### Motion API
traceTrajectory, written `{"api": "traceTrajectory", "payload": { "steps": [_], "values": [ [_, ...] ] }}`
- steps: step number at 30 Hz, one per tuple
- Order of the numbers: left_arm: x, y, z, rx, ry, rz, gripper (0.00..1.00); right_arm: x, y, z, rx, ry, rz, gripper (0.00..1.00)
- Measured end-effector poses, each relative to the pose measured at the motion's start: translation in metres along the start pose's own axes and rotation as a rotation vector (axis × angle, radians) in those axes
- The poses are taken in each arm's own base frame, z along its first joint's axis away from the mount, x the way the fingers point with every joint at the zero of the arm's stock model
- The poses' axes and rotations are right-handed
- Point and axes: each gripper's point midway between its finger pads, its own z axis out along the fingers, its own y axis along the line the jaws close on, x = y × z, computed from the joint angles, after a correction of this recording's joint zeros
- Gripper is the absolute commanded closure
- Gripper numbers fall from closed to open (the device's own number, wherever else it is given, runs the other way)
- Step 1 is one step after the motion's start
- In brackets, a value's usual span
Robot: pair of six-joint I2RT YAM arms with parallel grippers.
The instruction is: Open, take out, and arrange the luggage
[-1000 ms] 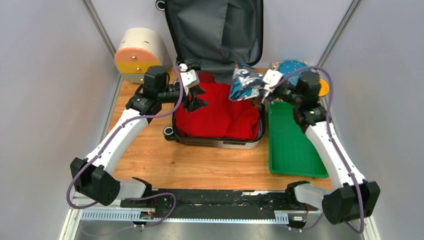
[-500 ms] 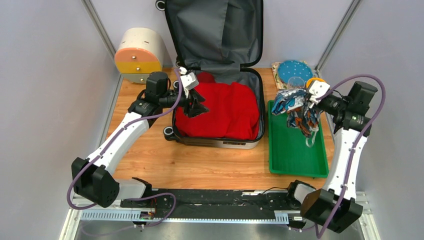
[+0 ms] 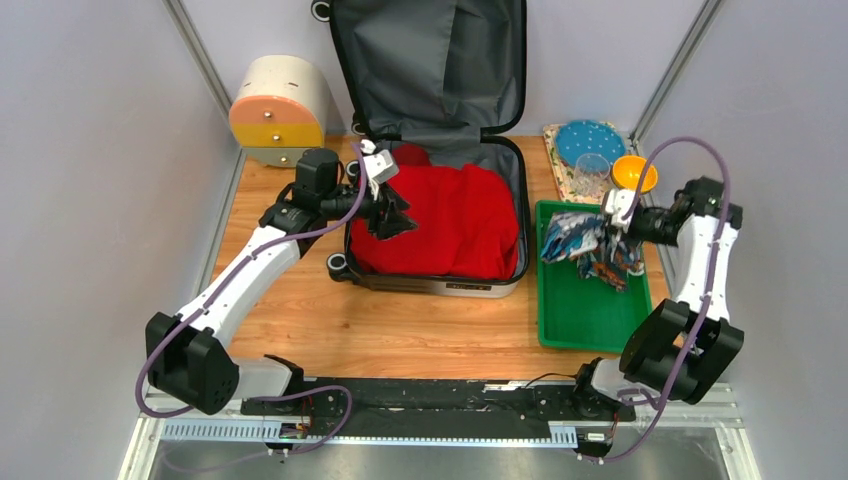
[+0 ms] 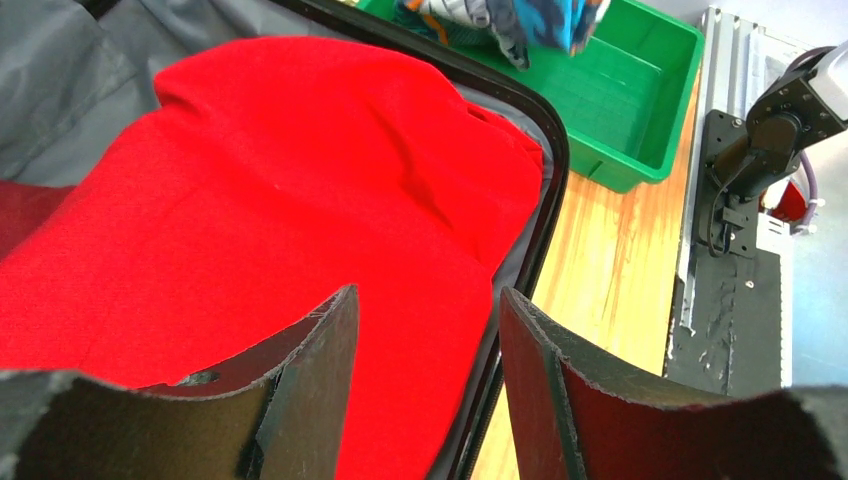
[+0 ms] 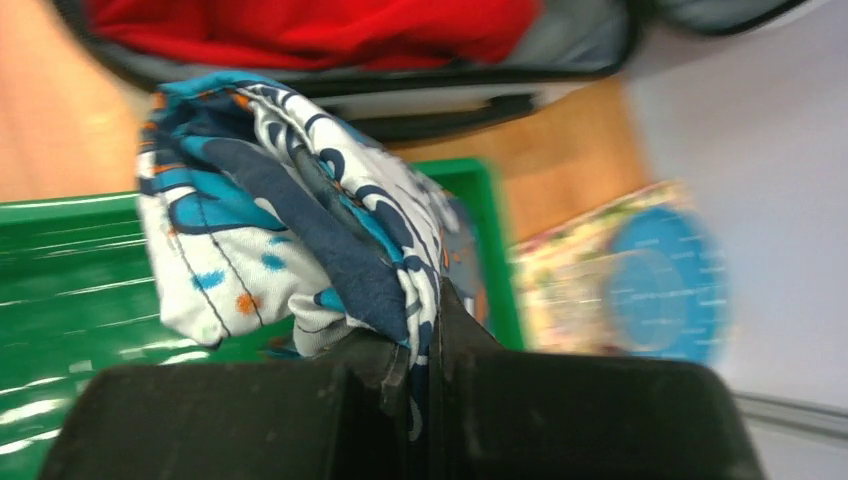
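Note:
The luggage (image 3: 440, 286) lies open at the back middle, its grey-lined lid (image 3: 430, 70) upright against the wall. A red garment (image 3: 455, 225) fills the lower shell. My left gripper (image 3: 392, 213) hovers open over the garment's left part; in the left wrist view its jaws (image 4: 428, 295) stand apart above the red garment (image 4: 280, 190), holding nothing. My right gripper (image 3: 608, 222) is shut on a blue-and-white patterned cloth (image 3: 575, 238), which hangs into the green tray (image 3: 590, 310). In the right wrist view the gripper (image 5: 425, 310) pinches the cloth (image 5: 270, 210).
A round cream box with orange and yellow drawers (image 3: 275, 105) stands at the back left. Behind the tray sit a blue plate (image 3: 585, 137), a clear glass (image 3: 592, 168) and an orange bowl (image 3: 634, 172). Walls close in on both sides.
My right arm swung the patterned cloth from above the luggage rightward and down onto the green tray. My left gripper barely shifted and stayed open.

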Motion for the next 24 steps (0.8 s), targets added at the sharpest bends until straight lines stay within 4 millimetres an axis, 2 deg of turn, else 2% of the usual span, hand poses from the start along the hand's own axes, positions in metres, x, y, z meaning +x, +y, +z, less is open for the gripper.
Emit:
{"api": "traceTrajectory", "payload": {
  "steps": [2, 4, 6, 7, 10, 11, 12, 19, 24],
  "values": [
    [0.006, 0.000, 0.001, 0.001, 0.010, -0.011, 0.38, 0.019, 0.037, 0.009, -0.062, 0.022, 0.077, 1.00],
    [0.011, 0.000, 0.001, 0.001, 0.018, -0.020, 0.38, 0.035, 0.088, 0.017, -0.143, 0.049, 0.175, 1.00],
    [0.014, -0.001, 0.001, 0.002, 0.022, -0.024, 0.38, 0.042, 0.135, 0.022, -0.224, 0.070, 0.258, 1.00],
    [0.014, 0.000, 0.001, 0.002, 0.024, -0.026, 0.38, 0.043, 0.147, 0.022, -0.246, 0.078, 0.274, 0.98],
    [0.015, 0.000, 0.002, 0.002, 0.025, -0.027, 0.38, 0.045, 0.161, 0.021, -0.277, 0.104, 0.267, 0.74],
    [0.017, 0.000, 0.002, 0.002, 0.027, -0.030, 0.38, 0.046, 0.164, 0.020, -0.282, 0.114, 0.259, 0.56],
    [0.019, -0.001, 0.002, 0.003, 0.030, -0.033, 0.38, 0.046, 0.168, 0.020, -0.284, 0.122, 0.253, 0.50],
    [0.034, -0.001, 0.003, -0.001, 0.059, -0.063, 0.38, 0.060, 0.204, 0.015, -0.343, 0.205, 0.246, 0.35],
    [0.043, 0.006, 0.004, -0.022, 0.111, -0.091, 0.35, 0.065, 0.208, 0.006, -0.366, 0.267, 0.224, 0.21]
  ]
}}
